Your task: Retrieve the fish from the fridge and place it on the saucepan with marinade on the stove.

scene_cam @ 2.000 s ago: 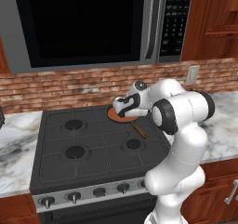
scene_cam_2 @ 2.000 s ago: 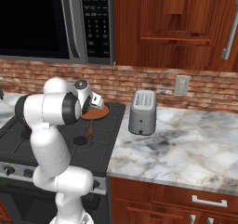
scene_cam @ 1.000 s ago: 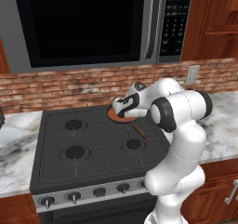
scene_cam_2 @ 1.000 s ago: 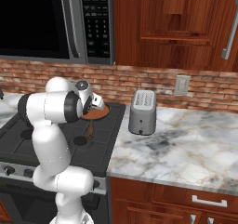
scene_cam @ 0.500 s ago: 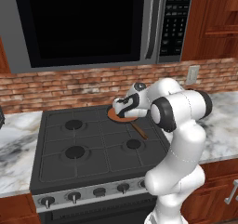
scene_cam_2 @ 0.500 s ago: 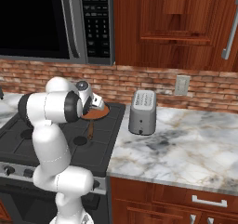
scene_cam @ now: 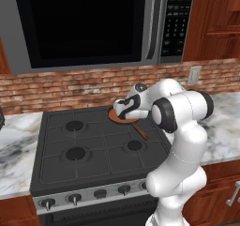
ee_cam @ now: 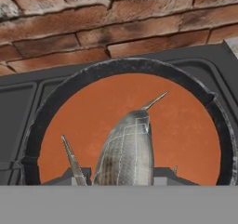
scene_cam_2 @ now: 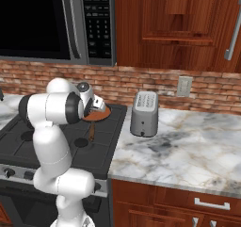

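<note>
My gripper is closing partway on the fish, holding its silvery body between the jaws with the pointed end reaching out ahead. I am hanging it just above the marinade that is filling the saucepan. The pan is sitting at the stove's back right corner, its brown handle angling toward the front edge, brick wall beyond.

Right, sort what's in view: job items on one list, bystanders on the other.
Job:
fish, held in the gripper
saucepan with marinade
stove

Bystanders:
toaster
microwave
wall outlet
marble counter
</note>
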Motion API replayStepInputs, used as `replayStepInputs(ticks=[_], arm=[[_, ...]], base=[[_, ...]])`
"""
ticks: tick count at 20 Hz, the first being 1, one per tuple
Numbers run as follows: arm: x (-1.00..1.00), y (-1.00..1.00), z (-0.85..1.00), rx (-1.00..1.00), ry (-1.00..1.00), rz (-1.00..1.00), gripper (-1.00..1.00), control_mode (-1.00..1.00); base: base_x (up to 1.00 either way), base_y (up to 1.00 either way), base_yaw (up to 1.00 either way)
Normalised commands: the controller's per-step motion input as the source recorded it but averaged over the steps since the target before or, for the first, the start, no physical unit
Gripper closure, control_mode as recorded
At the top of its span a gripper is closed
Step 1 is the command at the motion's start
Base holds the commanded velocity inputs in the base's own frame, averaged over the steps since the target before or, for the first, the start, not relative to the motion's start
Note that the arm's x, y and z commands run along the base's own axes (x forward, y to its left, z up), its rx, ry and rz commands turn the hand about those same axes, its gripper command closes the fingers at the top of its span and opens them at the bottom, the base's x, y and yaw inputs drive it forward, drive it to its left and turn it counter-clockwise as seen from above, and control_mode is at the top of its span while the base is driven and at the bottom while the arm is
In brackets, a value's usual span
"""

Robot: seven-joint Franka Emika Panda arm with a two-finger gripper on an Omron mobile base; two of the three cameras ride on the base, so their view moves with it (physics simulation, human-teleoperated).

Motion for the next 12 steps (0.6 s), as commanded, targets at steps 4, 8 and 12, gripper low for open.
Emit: replayStepInputs(ticks=[4,8,12], arm=[[0.00,0.01,-0.10,0.00,0.00,0.00,1.00,-1.00],[0.00,0.00,-0.08,0.00,0.00,0.00,1.00,-1.00],[0.00,0.02,-0.11,0.00,0.00,0.00,1.00,-1.00]], base=[[0.00,0.00,0.00],[0.00,0.00,0.00],[0.00,0.00,0.00]])
